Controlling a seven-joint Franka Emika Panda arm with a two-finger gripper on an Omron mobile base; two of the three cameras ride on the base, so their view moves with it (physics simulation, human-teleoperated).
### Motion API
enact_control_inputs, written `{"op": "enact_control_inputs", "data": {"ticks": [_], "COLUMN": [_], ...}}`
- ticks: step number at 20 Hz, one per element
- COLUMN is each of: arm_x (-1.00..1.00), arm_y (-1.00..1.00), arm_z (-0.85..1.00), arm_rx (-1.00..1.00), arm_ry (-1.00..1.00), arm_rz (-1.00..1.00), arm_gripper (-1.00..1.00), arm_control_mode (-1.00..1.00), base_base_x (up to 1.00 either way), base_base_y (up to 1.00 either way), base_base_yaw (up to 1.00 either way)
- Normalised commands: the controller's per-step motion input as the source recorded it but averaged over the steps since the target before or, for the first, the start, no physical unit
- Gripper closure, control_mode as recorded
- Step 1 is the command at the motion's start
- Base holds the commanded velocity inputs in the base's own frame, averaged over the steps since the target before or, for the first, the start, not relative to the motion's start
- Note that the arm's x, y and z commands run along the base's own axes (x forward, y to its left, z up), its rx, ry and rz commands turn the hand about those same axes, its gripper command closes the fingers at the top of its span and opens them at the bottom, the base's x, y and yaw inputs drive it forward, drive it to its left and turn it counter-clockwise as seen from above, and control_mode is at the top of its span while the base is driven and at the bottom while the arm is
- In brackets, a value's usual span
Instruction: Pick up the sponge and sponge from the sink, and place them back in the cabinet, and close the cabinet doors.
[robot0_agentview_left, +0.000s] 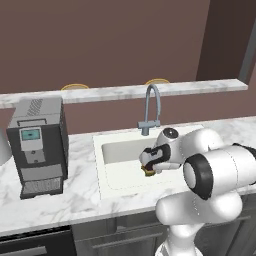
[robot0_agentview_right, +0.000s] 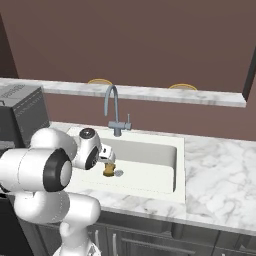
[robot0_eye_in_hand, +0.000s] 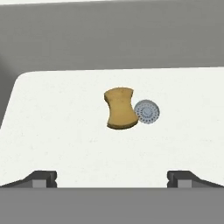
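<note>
Hand view, one golden-tan sponge (robot0_eye_in_hand: 120, 108), touching one drain (robot0_eye_in_hand: 146, 111), jaws wide

Even flat rendered light; soft shadows; sharp, no glare

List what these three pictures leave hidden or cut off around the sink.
- Golden-tan sponge: in the left base view the hand covers most of it, leaving a sliver under the gripper.
- Sink floor: both base views lose part of it behind the arm.
- Fingers: in the hand view the grey band of the hand's body hides them, leaving the tips.
- Coffee machine: cut off by the left edge in the right base view.
</note>
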Motion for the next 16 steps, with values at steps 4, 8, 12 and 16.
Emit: {"op": "enact_control_inputs", "data": {"ticks": [4, 8, 12, 16], "arm_x": [0.24, 0.20, 0.19, 0.19], "arm_y": [-0.02, -0.02, 0.00, 0.00], "arm_z": [-0.21, -0.23, -0.24, -0.24], "arm_rx": [0.00, 0.00, 0.00, 0.00], "arm_ry": [0.00, 0.00, 0.00, 0.00], "arm_rz": [0.00, 0.00, 0.00, 0.00], "arm_gripper": [-1.00, -1.00, -1.00, -1.00], "arm_control_mode": [-1.00, -1.00, -1.00, -1.00], "base_base_x": [0.00, 0.00, 0.00, 0.00], "base_base_y": [0.00, 0.00, 0.00, 0.00], "base_base_yaw": [0.00, 0.00, 0.00, 0.00]}}
